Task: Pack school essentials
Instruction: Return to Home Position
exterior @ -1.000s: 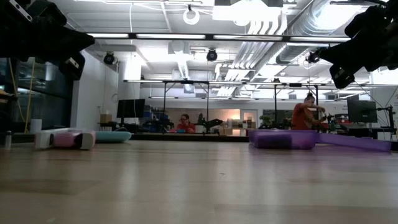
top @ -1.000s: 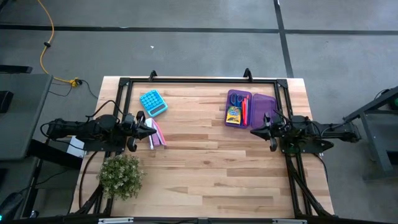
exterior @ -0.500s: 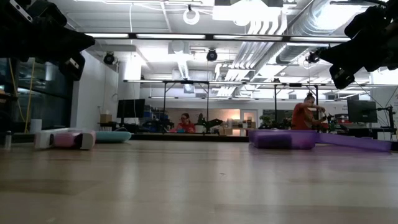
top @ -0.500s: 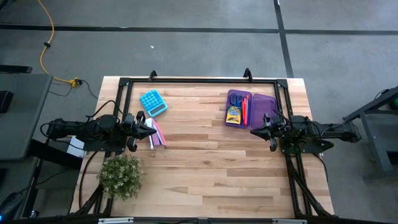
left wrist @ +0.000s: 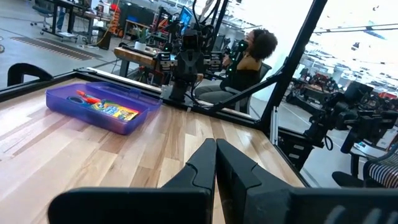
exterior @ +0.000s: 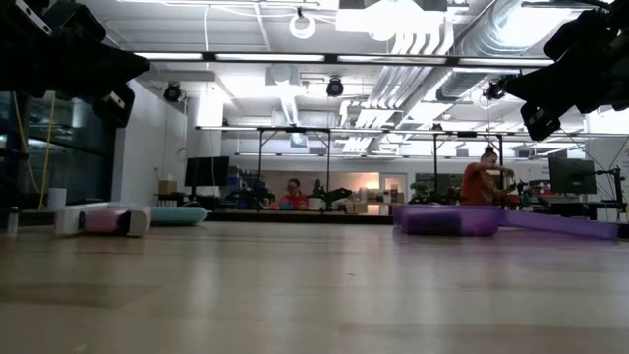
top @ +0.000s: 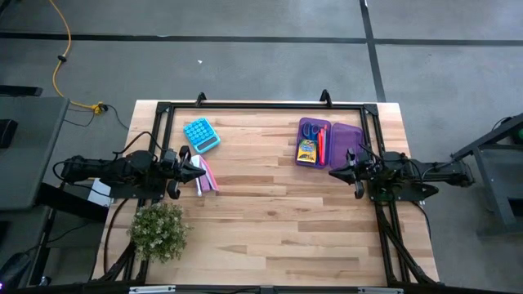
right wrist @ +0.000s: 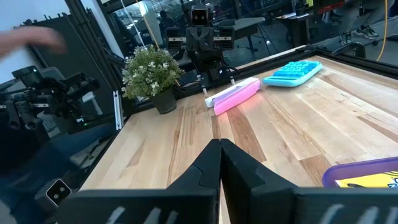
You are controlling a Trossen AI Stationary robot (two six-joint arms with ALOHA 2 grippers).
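Since nothing has shifted over the last second, both arms read as parked and the packing as likely done.

- Left gripper: fingers pressed together, empty. A pink-and-white item lies just beside its tips.
- Right gripper: fingers pressed together, empty. The open purple case sits near, off to one side of its tips.
- The high and left wrist views show the crayon box and scissors inside the case. The low view gives just its wall.

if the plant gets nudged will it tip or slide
Likely tips: the plant spreads wider than its small dark pot, so it looks top-heavy. The foliage looks soft, so a grip there would probably squash it; the pot seems the firmer hold.
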